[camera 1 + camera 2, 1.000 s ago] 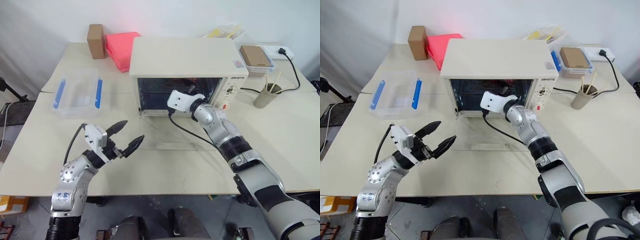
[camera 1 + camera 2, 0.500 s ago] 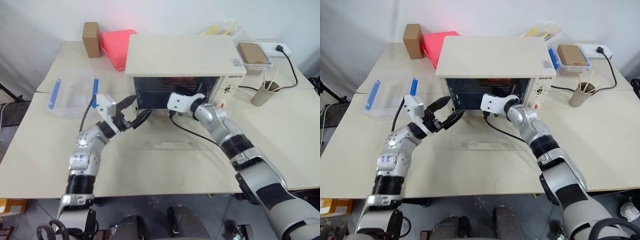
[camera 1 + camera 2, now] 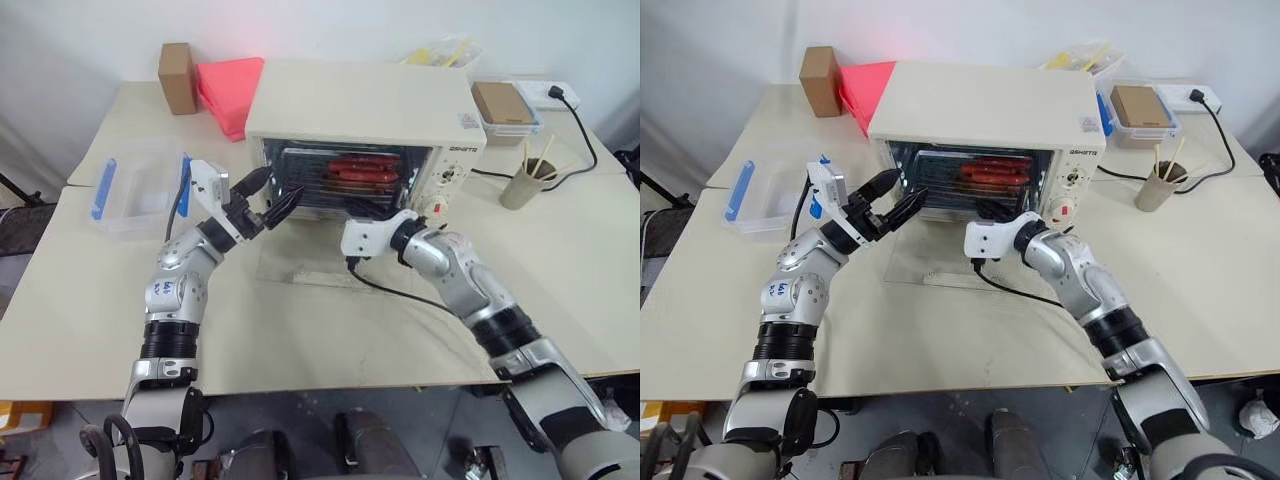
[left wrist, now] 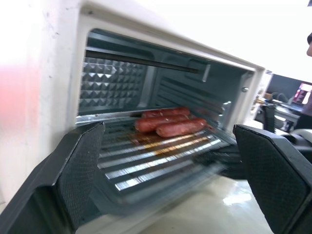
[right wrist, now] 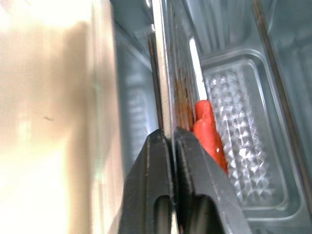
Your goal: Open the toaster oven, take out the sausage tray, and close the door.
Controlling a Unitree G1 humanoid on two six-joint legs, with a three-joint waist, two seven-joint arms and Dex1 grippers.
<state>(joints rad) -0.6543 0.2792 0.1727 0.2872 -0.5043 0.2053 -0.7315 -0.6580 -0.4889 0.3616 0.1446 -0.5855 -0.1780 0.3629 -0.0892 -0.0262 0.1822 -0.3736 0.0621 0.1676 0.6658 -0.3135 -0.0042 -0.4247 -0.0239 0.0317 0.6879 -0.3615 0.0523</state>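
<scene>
Since a second ago I've pulled the tray [image 3: 345, 190] partway out of the oven [image 3: 365, 105], and my left hand [image 3: 268, 201] has come up to its left front corner. My right hand [image 5: 168, 141] is clenched on the tray's front rim. The left hand hangs released. The door [image 3: 300, 268] lies flat on the tabletop [image 3: 90, 300].

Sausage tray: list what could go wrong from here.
1. The right gripper pinches only the thin front rim of the sausage tray; it may slip or tip, rolling the sausages.
2. The left gripper hangs open at the toaster oven mouth and may catch the emerging tray.
</scene>
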